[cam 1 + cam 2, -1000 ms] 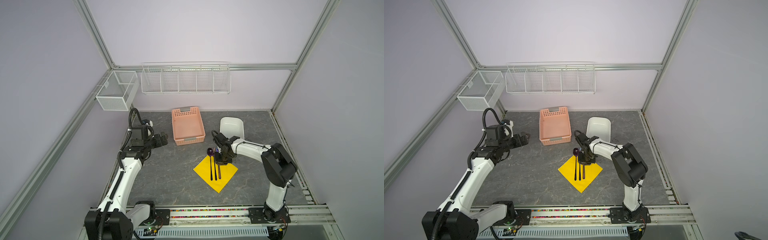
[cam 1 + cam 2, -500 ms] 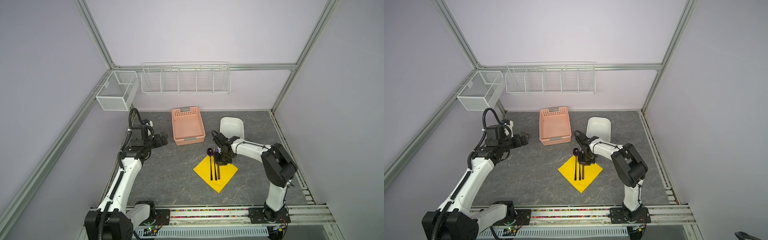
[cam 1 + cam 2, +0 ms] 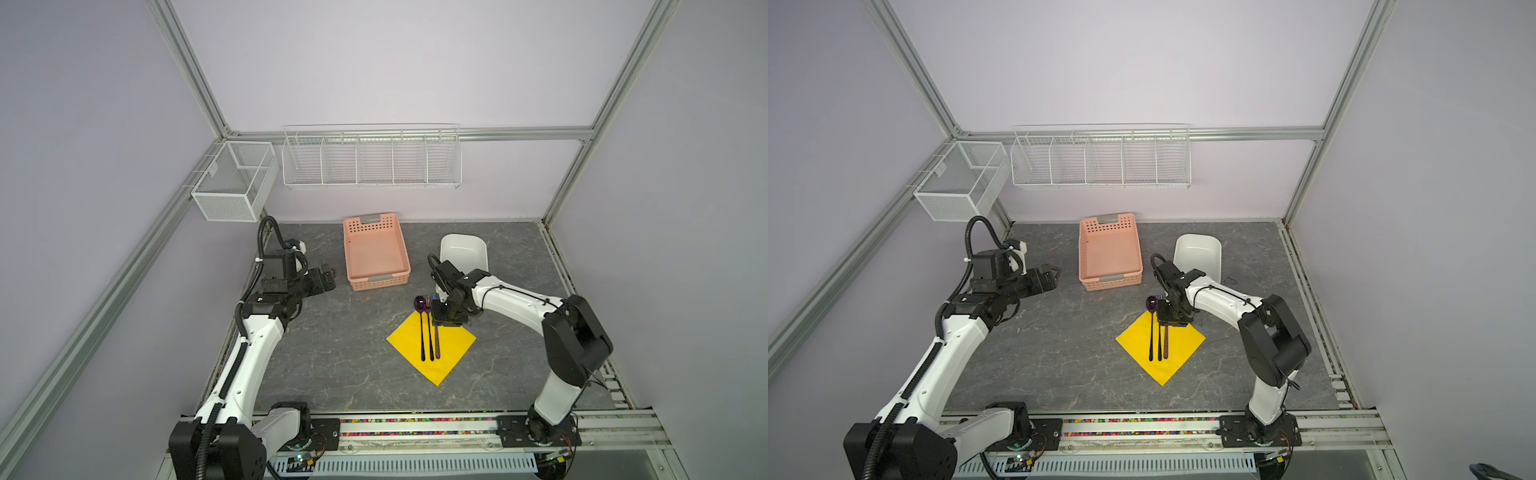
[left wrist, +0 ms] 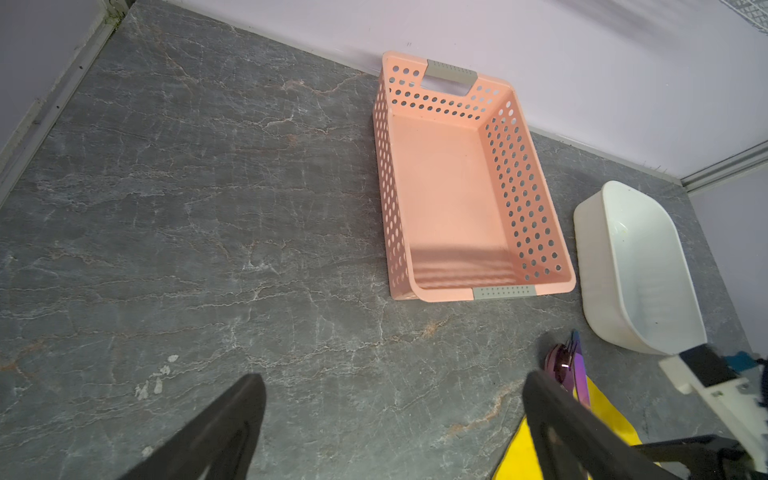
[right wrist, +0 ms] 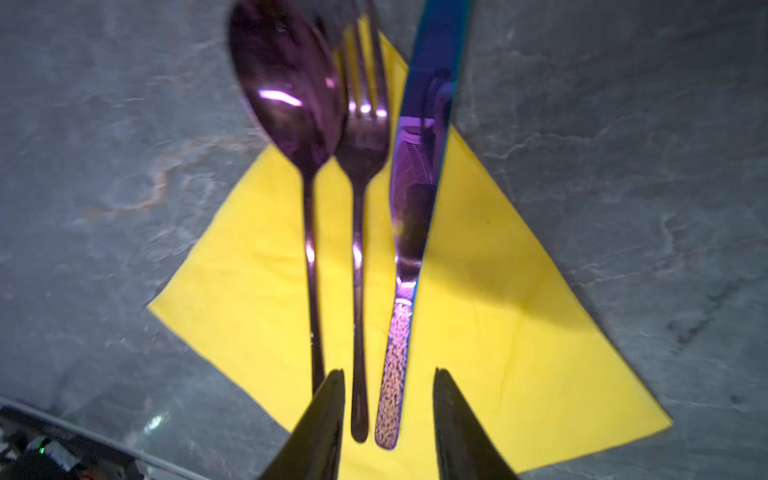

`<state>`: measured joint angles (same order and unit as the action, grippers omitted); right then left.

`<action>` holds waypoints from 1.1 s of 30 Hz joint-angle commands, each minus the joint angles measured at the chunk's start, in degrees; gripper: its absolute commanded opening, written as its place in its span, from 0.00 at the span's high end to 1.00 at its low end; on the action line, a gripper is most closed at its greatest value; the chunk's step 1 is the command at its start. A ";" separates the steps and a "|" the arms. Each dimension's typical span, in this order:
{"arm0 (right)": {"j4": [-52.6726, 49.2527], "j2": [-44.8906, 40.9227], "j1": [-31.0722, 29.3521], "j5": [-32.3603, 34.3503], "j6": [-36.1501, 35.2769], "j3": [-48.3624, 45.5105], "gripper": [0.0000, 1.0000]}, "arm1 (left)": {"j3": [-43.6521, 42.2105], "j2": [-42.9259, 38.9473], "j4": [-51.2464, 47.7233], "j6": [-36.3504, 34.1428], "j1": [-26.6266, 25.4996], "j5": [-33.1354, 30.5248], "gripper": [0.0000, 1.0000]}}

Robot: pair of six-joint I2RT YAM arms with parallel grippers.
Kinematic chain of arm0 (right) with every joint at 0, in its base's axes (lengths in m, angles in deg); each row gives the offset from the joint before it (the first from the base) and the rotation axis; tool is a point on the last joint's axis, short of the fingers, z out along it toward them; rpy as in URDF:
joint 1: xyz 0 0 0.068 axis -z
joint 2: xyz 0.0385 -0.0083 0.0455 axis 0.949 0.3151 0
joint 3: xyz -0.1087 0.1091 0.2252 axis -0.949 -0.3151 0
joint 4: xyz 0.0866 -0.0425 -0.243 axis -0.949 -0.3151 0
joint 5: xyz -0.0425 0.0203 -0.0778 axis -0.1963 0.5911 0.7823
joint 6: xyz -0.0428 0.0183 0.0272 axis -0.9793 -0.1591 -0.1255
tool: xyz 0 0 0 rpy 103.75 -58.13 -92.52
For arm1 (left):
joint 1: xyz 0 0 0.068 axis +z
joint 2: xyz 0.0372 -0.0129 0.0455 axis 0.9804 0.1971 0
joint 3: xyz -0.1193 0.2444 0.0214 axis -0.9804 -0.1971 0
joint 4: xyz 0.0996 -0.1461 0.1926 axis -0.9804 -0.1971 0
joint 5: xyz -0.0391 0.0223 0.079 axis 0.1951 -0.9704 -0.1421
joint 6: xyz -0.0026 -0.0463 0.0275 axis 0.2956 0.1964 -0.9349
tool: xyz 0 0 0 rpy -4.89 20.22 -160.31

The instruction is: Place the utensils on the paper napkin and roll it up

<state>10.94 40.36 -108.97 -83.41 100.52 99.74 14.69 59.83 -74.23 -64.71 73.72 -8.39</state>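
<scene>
utensils (image 3: 428, 332) side by side on napkin (image 3: 455, 345); right gripper (image 5: 389, 374) over them, parted, clamping nothing; left gripper (image 4: 392, 376) wide apart, near basket (image 3: 376, 283).

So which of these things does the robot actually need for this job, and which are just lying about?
Needed: spoon, fork, knife, yellow napkin.
Lying about: pink basket, white tub, wire wall rack, mesh box.

I can read no text, label, brand or number on any of my feeds. The small tag (image 3: 213, 169) on the wire-mesh bin (image 3: 227, 204) is too tiny for me to make out.
</scene>
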 commanded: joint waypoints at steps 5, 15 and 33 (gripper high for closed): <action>-1.93 -10.17 -0.86 -5.68 -25.26 -2.92 0.47 | 2.86 1.49 -1.52 0.11 -4.40 2.79 0.05; -0.58 -19.31 -11.75 -1.17 -54.19 -13.55 0.40 | 0.23 3.26 3.52 10.11 -14.43 7.27 0.09; 17.87 -19.37 -34.51 21.30 -55.96 -31.66 0.32 | -6.67 10.07 13.76 19.03 -28.40 5.03 0.12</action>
<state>22.89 19.18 -141.87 -68.64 45.46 69.73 8.57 69.14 -62.62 -47.05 45.75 -2.49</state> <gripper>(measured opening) 0.676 0.883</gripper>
